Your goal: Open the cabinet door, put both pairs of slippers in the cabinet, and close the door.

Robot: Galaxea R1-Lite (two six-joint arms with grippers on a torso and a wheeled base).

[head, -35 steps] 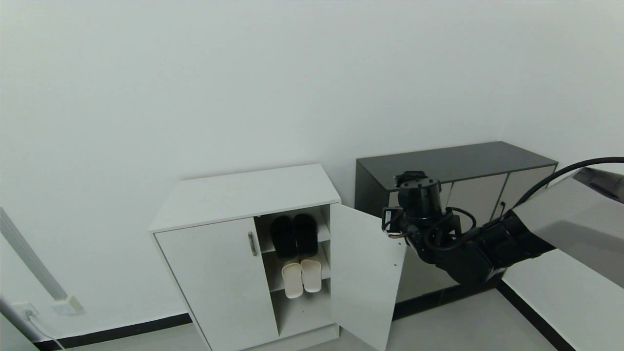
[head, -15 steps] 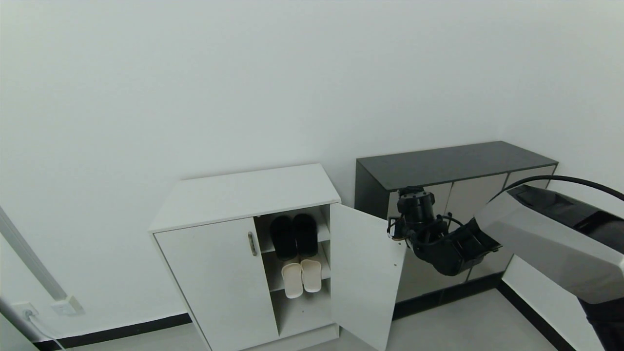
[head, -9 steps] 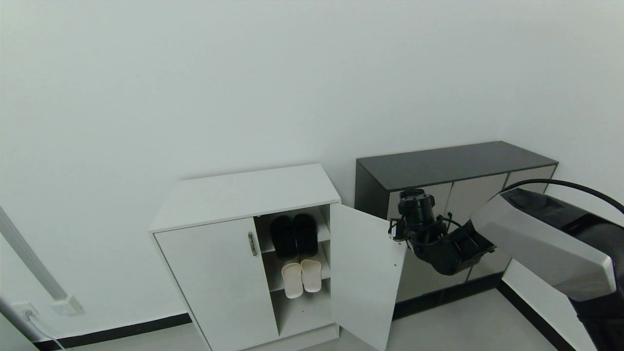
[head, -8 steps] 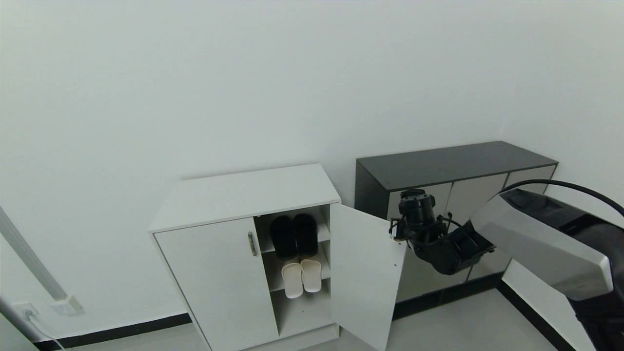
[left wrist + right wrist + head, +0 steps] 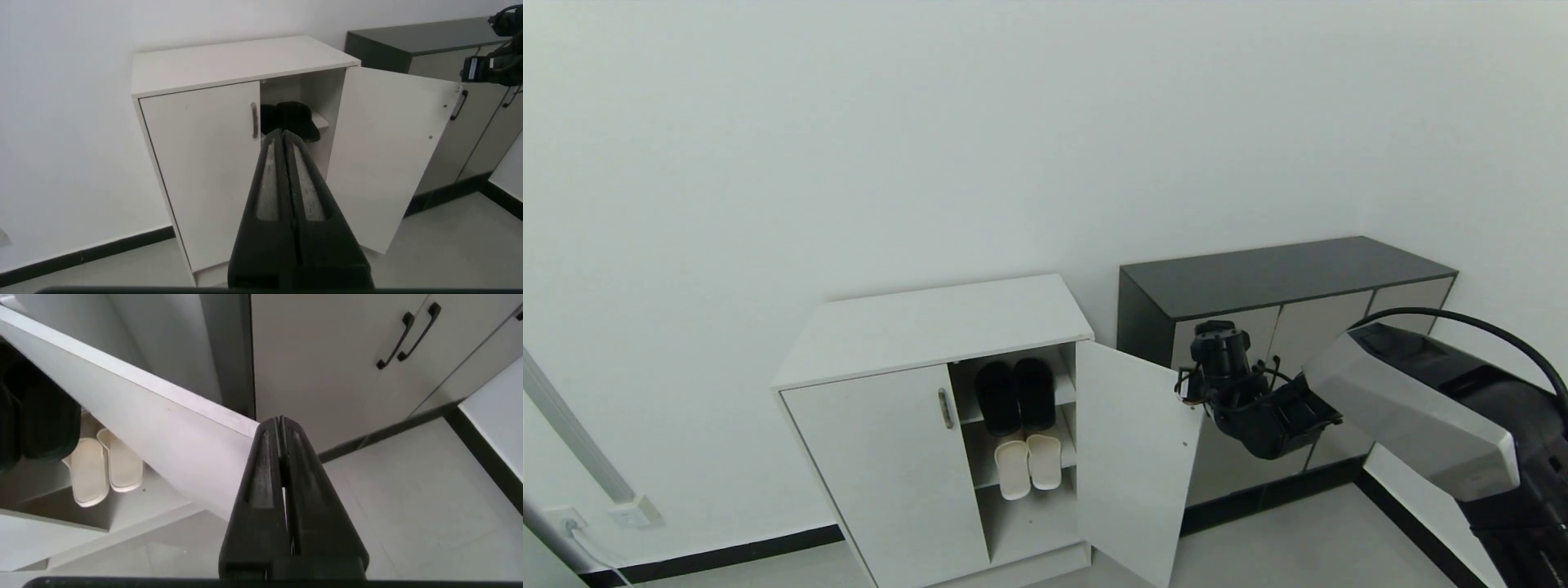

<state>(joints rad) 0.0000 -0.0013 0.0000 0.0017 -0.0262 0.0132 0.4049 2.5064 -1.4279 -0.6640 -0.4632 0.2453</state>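
Plainly, both pairs are housed. The pair of black slippers sits on the upper shelf of the low white two-door cabinet, and the pair of cream slippers on the shelf below, at the centre of the head view. By that reckoning, only the closing is left.

The white right-hand door stands swung out toward the lower right of the frame. It is hinged along the cabinet's right wall, with its long axis upright and its free edge farthest from the hinge.

The right tool is at that free edge, near the top corner, right of centre in the head view. Its fingers are pressed together on nothing. Whether the tips touch the panel or sit just beside it cannot be told.

The tool lies on the door's outer side, between the door and the long dark-topped sideboard. A push from there toward the left of the frame would likely swing the panel home.

The left tool, likewise clenched and empty, hangs well apart, out in front of the cabinet and facing the closed left-hand door. The right arm is much the nearer.
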